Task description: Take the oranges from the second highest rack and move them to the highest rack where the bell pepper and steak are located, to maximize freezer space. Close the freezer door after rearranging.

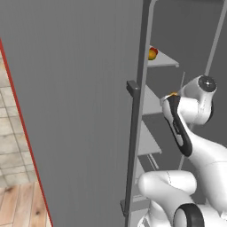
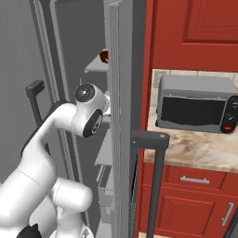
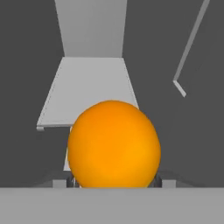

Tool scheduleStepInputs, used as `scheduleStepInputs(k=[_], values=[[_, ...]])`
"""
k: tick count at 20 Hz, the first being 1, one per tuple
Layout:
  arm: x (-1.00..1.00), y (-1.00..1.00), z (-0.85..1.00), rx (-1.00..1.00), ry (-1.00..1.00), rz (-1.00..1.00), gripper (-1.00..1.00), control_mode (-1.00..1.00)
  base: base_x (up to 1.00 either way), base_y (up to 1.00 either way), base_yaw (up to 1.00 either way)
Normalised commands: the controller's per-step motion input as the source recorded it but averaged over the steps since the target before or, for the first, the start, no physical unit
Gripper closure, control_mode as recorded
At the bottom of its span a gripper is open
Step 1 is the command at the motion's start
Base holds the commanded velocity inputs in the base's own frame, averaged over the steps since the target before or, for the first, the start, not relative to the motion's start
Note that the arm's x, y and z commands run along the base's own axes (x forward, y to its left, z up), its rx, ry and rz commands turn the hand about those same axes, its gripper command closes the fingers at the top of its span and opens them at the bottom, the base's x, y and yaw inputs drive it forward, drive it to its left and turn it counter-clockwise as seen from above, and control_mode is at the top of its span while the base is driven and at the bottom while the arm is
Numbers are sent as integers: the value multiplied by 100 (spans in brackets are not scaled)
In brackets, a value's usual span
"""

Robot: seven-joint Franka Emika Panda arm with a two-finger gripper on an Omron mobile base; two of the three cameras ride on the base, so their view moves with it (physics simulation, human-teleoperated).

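The end effector [image 3: 113, 183] stands spread fairly wide around a glossy round orange-yellow orange [image 3: 113, 144], which sits between its fingers, apparently gripped, above a thin flat light-grey shelf plate [image 3: 87, 87]; a red and yellow object [image 1: 151, 54] lies on the highest grey rack [image 1: 163, 60]

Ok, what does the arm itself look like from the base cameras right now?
A glossy white arm of thick rounded tubular links, with dark joint rings and a round dark-grey end cap carrying a small pale centre disc. A black band runs along one link. No cables are visible.
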Motion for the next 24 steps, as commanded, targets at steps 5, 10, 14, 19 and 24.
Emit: scheduleStepInputs(k=[5,10,14,19,24], values=[[-77,7,84,0,0,1,100,-100,0,0,0],[-35,6,40,-1,2,0,100,-100,0,0,0],[0,0,0,0,1,0,100,-100,0,0,0],[3,6,7,1,-1,0,100,-100,0,0,0],[6,6,47,5,-3,0,100,-100,0,0,0]])
